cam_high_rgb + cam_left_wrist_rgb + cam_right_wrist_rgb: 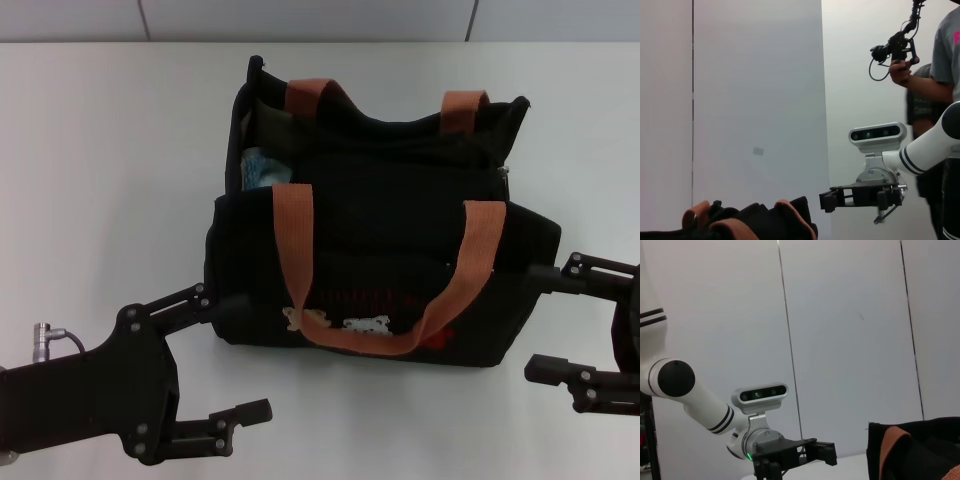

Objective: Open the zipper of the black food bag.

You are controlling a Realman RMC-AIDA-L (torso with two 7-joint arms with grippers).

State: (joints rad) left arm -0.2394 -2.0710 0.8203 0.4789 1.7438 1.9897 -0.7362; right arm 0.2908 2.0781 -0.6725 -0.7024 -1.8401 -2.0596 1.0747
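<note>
The black food bag point(380, 250) stands in the middle of the white table, with orange-brown handles point(293, 240) and bears on its front. Its mouth gapes, showing a light blue item point(262, 168) inside. The zipper runs along the top edge, and a small grey pull point(506, 172) shows at its right end. My left gripper point(232, 355) is open at the bag's front left corner, its upper finger against the bag's side. My right gripper point(542, 320) is open at the bag's right side, upper finger at the fabric. The bag top point(755, 225) shows in the left wrist view, and its corner point(920, 450) in the right wrist view.
The white table point(100, 150) stretches around the bag, and a pale panelled wall point(300, 18) stands behind it. In the left wrist view a person point(940, 75) holding a hand controller stands beyond the right arm point(925, 150).
</note>
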